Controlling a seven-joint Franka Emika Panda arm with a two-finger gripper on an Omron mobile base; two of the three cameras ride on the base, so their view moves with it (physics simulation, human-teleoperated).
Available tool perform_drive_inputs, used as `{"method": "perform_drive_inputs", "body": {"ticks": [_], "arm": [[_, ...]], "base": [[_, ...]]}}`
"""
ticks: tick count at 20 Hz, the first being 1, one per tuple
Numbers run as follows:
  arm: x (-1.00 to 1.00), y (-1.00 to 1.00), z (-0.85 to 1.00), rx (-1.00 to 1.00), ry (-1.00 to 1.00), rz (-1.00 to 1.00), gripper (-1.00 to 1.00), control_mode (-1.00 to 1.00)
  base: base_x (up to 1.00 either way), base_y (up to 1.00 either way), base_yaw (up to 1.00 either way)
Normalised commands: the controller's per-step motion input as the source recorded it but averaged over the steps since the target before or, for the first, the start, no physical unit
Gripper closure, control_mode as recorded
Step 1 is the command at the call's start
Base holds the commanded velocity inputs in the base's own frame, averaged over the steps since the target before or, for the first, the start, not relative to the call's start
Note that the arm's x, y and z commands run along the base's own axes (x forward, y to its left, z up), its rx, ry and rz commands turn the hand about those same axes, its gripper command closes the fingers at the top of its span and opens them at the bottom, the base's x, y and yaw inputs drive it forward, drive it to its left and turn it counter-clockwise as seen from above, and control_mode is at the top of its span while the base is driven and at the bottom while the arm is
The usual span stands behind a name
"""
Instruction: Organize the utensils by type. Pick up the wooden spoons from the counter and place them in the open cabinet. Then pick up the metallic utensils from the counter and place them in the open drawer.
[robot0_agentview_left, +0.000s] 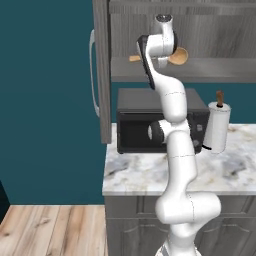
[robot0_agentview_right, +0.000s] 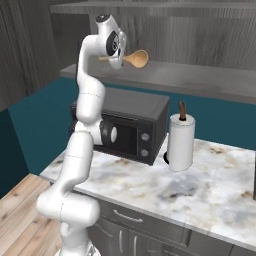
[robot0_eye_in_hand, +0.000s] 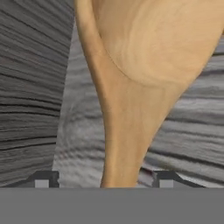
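Wooden spoon (robot0_eye_in_hand: 131, 87) between open tool (robot0_eye_in_hand: 104, 179) tips, over cabinet shelf (robot0_agentview_right: 190, 80)

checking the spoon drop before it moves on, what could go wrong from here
1. The gripper has its jaws spread on either side of the wooden spoon, with the handle between the fingertips; pulling back at an angle could snag and drag it.
2. The spoon sits near the front of the open cabinet shelf, so a nudge might tip it onto the microwave or counter below.
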Motion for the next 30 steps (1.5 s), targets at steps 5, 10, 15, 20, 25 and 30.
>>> {"method": "perform_drive_inputs", "body": {"ticks": [5, 10, 15, 20, 25, 30], "arm": [[0.00, -0.88, -0.43, 0.78, -0.64, 0.02, -1.00, -1.00], [0.00, -0.97, -0.24, 0.99, -0.43, 0.07, -1.00, -1.00], [-1.00, -0.24, -0.73, 0.64, -0.66, 0.00, -1.00, -1.00], [-1.00, 0.15, -0.40, 0.37, -0.58, -0.01, -1.00, -1.00], [-1.00, 0.88, -0.83, -0.11, -0.56, -0.10, -1.00, -1.00], [-1.00, 1.00, -1.00, -0.50, -0.63, -0.15, -1.00, -1.00]], "base": [[0.00, 0.00, 0.00], [0.00, 0.00, 0.00], [0.00, 0.00, 0.00], [0.00, 0.00, 0.00], [0.00, 0.00, 0.00], [0.00, 0.00, 0.00]]}}
